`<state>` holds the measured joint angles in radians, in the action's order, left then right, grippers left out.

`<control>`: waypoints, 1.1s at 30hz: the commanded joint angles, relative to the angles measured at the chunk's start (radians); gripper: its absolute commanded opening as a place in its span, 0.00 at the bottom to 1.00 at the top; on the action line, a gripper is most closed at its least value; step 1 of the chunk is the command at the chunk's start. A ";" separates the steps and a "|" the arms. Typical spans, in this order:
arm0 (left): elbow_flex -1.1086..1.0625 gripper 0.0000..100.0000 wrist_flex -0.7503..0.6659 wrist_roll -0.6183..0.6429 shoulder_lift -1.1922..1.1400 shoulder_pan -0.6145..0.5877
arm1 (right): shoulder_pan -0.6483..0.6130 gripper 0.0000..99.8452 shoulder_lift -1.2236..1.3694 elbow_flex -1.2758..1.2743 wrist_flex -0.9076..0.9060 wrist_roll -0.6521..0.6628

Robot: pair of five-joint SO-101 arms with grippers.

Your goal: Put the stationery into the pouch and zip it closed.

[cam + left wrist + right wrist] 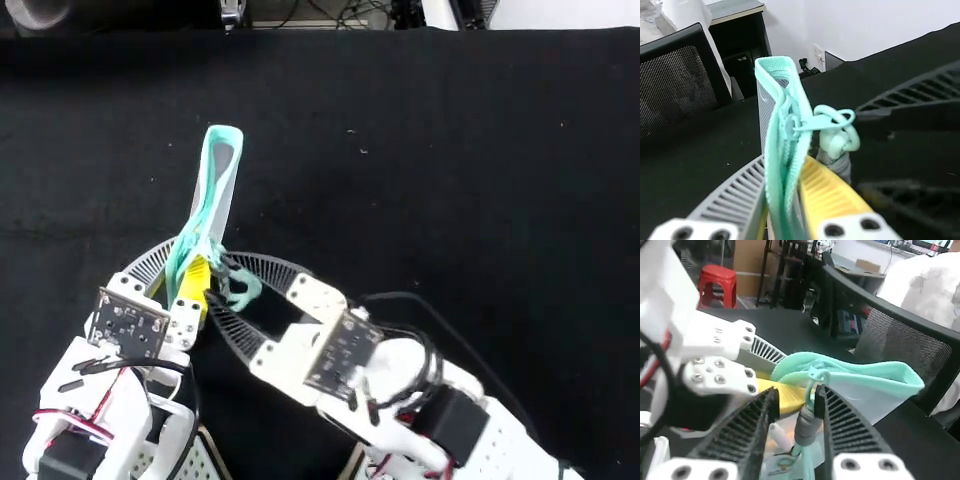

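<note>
A mint-green and grey pouch (pixel 215 185) stands on its edge over the black table, its zip side up. My left gripper (pixel 193 262) is shut on its near end, which is pinched between the grey finger (pixel 737 192) and the yellow finger (pixel 827 192). The zip slider (pixel 790 123) sits partway along the mint zip band, with a mint ring and a small grey charm (pixel 805 427) hanging from it. My right gripper (pixel 222 282) is part open around that charm, its black fingers (pixel 760 415) on either side of it beside the pouch (pixel 865 377).
Black cloth (pixel 450 150) covers the table, with open room to the far side and the right. Both arm bodies crowd the near edge. A black mesh chair (pixel 675 80) stands past the table edge in the left wrist view and in the right wrist view.
</note>
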<state>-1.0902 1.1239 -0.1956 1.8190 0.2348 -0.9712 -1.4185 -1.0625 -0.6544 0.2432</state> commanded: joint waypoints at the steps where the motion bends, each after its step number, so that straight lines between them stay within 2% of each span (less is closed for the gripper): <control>1: -0.007 0.03 0.003 -0.002 0.000 0.036 | -0.002 0.13 0.021 -0.001 0.057 -0.006; 9: -0.008 0.03 0.005 -0.002 0.000 0.041 | 0.089 0.13 0.024 0.001 0.066 -0.006; 14: -0.008 0.03 0.005 -0.002 0.000 0.042 | 0.140 0.01 0.024 -0.004 0.112 -0.006; 20: -0.005 0.03 0.025 -0.002 0.000 0.042 | 0.195 0.01 0.024 -0.005 0.121 -0.006; 28: -0.004 0.03 0.026 -0.002 0.000 0.042 | 0.193 0.02 0.033 -0.025 0.115 -0.008; 33: -0.001 0.03 0.029 -0.002 0.000 0.042 | 0.193 0.13 0.033 -0.025 0.117 -0.032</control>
<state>-1.0902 1.1347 -0.1956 1.8190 0.2685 -0.7963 -1.3909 -1.0917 -0.5547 0.2417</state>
